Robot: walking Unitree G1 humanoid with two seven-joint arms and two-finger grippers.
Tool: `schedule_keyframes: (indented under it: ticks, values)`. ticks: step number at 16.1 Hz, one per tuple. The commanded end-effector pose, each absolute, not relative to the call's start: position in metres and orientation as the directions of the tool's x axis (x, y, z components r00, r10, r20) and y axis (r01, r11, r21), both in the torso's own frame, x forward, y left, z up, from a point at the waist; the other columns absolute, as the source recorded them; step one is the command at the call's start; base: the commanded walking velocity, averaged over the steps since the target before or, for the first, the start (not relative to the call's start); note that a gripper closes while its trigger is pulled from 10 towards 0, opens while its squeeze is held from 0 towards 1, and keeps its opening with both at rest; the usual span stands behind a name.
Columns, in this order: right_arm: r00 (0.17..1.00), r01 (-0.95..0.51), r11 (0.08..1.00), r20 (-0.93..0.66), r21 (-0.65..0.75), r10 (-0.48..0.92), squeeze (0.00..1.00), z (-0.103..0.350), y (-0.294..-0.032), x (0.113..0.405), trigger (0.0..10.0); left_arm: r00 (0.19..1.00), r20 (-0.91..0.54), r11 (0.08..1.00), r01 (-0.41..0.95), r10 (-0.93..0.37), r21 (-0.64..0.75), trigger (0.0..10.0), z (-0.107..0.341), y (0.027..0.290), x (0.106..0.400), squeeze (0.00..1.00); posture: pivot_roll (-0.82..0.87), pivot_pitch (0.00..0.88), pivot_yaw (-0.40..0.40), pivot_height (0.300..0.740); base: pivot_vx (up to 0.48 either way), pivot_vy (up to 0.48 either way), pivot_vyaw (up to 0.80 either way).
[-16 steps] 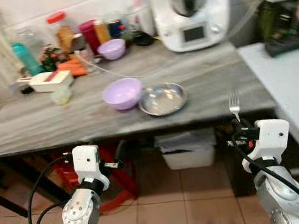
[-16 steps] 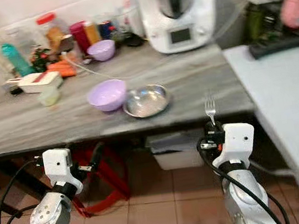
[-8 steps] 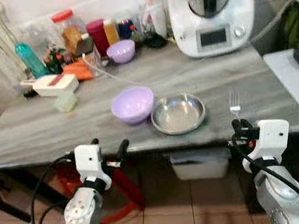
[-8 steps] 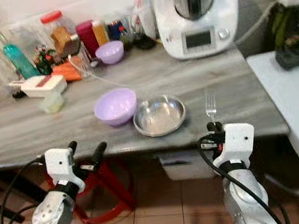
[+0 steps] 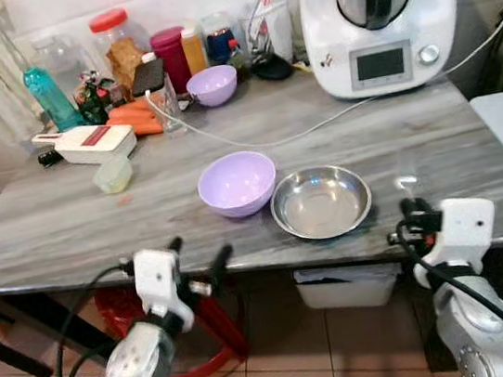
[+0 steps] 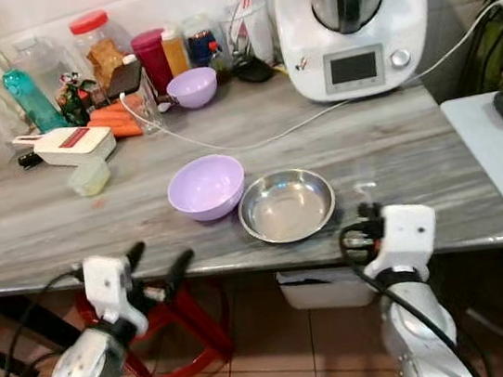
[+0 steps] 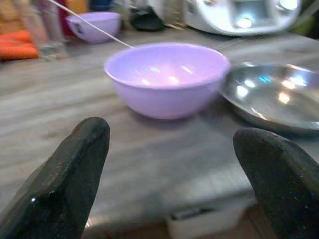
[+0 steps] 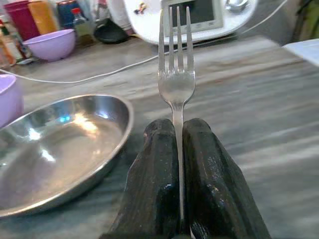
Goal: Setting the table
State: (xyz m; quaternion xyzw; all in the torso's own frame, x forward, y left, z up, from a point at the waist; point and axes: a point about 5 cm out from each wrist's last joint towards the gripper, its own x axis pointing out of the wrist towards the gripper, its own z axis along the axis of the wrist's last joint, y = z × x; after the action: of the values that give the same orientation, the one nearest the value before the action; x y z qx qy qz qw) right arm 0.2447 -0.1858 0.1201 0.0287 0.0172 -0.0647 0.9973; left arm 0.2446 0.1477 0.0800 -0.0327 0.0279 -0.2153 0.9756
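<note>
A Unitree G1 humanoid stands at the near edge of a grey wood-grain table (image 5: 70, 228) in a home kitchen, a fork (image 8: 175, 74) held about level in its right gripper (image 8: 178, 130), tines toward the far wall. The two black fingers are pressed together on the fork's handle with no gap between them, and the pose looks chosen to carry the fork in over the table edge and lay it just right of the steel plate (image 5: 321, 201). That shallow plate sits near the front edge, touching or almost touching a lilac bowl (image 5: 237, 183) on its left; the pair reads as the start of a place setting, with bare tabletop left open on the plate's right.

The left gripper (image 7: 169, 179) hovers at the near edge, low and in front of the bowl, its fingers (image 7: 70, 174) spread wide and holding nothing, apparently kept ready.

Along the far side stand a white kitchen machine (image 5: 386, 15) with its cable (image 5: 300, 133) trailing across the top, a second small lilac bowl (image 5: 213, 84), jars and bottles, and carrots (image 5: 134, 117).
</note>
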Motion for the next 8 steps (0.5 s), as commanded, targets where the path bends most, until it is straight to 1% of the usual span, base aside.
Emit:
schedule_keyframes:
  ticks: [1,2,4,6,8]
  values:
    - [0.992,0.128,0.990,-0.019,0.060,-0.127,0.00,0.127,-0.183,0.250,10.0,0.900,-0.031,0.900,0.433,-0.435,-0.048,10.0,0.084,0.155,0.243,0.00,-0.08,0.000,0.136,0.740,0.000,0.000,0.00]
    - [0.985,0.171,0.985,-0.029,0.039,-0.170,0.00,0.127,-0.191,0.252,10.0,0.880,-0.041,0.880,0.471,-0.473,-0.057,10.0,0.083,0.156,0.239,0.00,-0.08,0.000,0.135,0.740,0.000,0.000,0.00]
    - [0.976,0.215,0.976,-0.054,0.041,-0.213,0.00,0.126,-0.202,0.253,10.0,0.848,-0.049,0.848,0.524,-0.528,-0.080,10.0,0.083,0.155,0.235,0.00,-0.09,0.000,0.133,0.740,0.000,0.000,0.00]
    - [0.970,0.237,0.971,-0.068,0.034,-0.235,0.00,0.129,-0.214,0.261,10.0,0.760,-0.056,0.762,0.642,-0.647,-0.085,10.0,0.084,0.149,0.224,0.00,-0.09,0.000,0.131,0.740,0.000,0.000,0.00]
    - [0.964,0.253,0.967,-0.094,0.019,-0.250,0.00,0.132,-0.222,0.267,10.0,0.723,-0.070,0.726,0.681,-0.687,-0.091,10.0,0.085,0.149,0.220,0.00,-0.10,0.024,0.129,0.740,0.000,0.000,0.00]
